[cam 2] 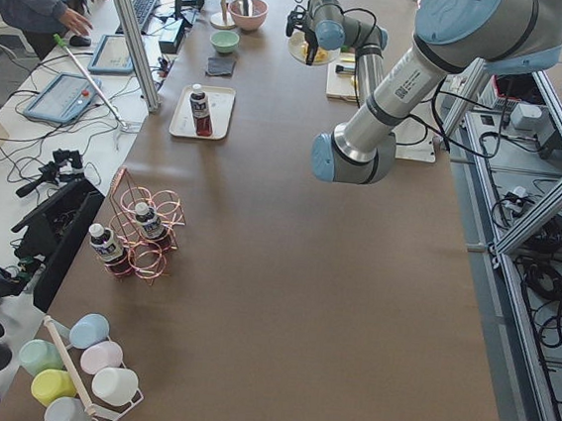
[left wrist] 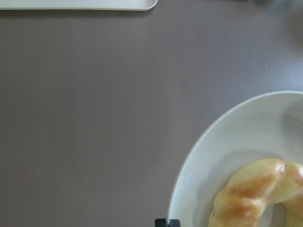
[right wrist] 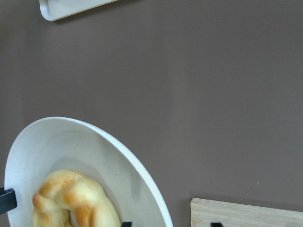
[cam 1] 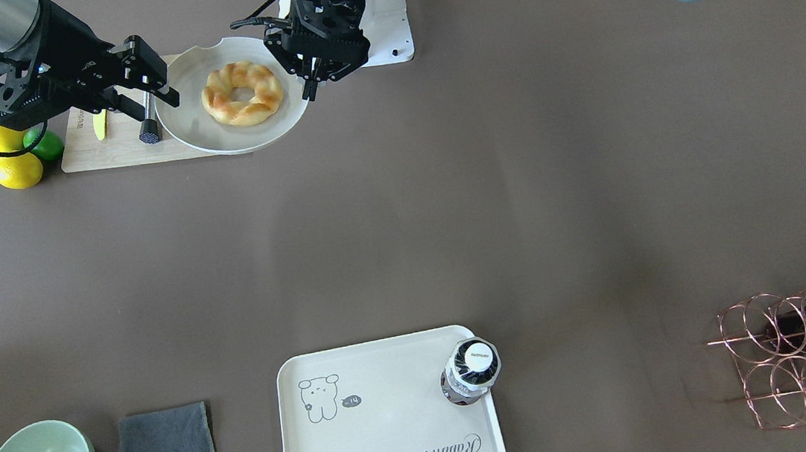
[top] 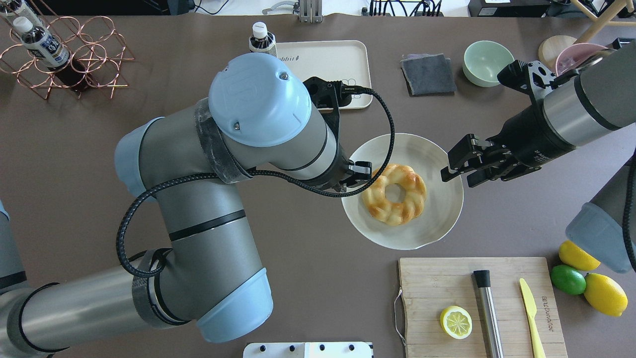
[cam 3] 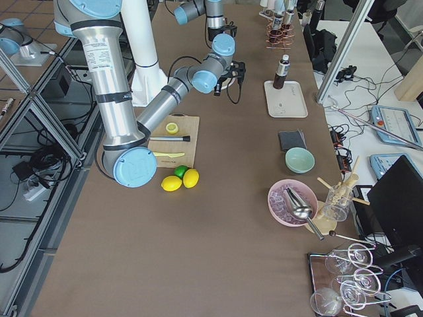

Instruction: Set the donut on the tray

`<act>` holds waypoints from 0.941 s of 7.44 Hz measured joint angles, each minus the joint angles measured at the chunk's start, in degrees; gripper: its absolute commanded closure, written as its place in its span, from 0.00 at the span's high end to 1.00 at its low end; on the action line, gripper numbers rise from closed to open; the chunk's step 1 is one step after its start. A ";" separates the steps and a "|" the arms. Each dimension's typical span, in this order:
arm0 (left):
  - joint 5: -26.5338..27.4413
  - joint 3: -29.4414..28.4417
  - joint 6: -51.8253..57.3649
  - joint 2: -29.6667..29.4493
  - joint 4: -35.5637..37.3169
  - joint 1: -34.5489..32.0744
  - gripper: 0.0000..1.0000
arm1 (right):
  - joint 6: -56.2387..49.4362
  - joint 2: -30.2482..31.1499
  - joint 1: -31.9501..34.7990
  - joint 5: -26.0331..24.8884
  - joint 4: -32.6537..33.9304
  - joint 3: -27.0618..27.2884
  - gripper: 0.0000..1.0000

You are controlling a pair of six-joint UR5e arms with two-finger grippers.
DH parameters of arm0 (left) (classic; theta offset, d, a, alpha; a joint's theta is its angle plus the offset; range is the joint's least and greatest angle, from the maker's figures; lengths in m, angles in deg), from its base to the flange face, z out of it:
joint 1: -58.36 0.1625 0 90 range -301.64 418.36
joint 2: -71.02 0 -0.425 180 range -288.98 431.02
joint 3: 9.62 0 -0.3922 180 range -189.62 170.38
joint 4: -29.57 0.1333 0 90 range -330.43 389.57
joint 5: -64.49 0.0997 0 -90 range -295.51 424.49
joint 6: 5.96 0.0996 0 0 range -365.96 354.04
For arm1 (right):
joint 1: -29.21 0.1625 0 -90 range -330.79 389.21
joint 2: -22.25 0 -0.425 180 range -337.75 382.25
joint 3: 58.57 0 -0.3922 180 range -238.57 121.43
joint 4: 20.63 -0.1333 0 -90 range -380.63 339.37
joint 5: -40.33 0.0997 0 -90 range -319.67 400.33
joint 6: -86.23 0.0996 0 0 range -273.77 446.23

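The donut (cam 1: 263, 106), golden and twisted, lies on a round off-white plate (cam 1: 197, 124) near the robot's side; it also shows in the overhead view (top: 377, 209) and in both wrist views (left wrist: 251, 198) (right wrist: 61, 194). My left gripper (cam 1: 312, 93) (top: 360, 176) is shut on the plate's rim beside the donut, holding the plate up. My right gripper (cam 1: 167, 82) (top: 454, 166) is open and hovers over the opposite rim. The cream tray (cam 1: 395, 436) (top: 328, 64) lies across the table with a bottle (cam 1: 470, 368) standing on one corner.
A wooden cutting board (top: 437, 283) with a lemon half (top: 456, 321), a steel rod (top: 487, 313) and a yellow knife (top: 530, 308) lies beside the plate. Lemons and a lime (top: 569, 279), a green bowl (top: 484, 62), a grey cloth (top: 428, 73) and a copper bottle rack (top: 64, 54) stand around.
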 measured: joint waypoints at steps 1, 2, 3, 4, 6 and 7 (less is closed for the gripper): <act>-0.01 0.05 0.00 -0.02 -0.01 0.00 0.00 | -0.04 0.03 -0.14 -0.02 0.00 0.07 0.06; -0.05 0.08 0.02 -0.03 -0.02 0.00 0.00 | -0.02 0.04 -0.18 -0.02 0.00 0.30 0.00; -0.07 0.14 0.03 -0.06 -0.02 0.00 0.00 | 0.00 0.05 -0.20 0.01 0.00 0.52 0.00; -0.09 0.17 -0.01 -0.22 -0.02 0.00 0.00 | 0.01 0.06 -0.22 0.04 0.00 0.67 0.00; -0.20 0.25 -0.10 -0.41 -0.02 -0.01 0.11 | 0.02 0.13 -0.27 0.07 0.00 0.81 0.00; -0.24 0.27 -0.17 -0.45 -0.02 -0.01 0.84 | 0.02 0.13 -0.29 0.16 0.00 0.85 0.00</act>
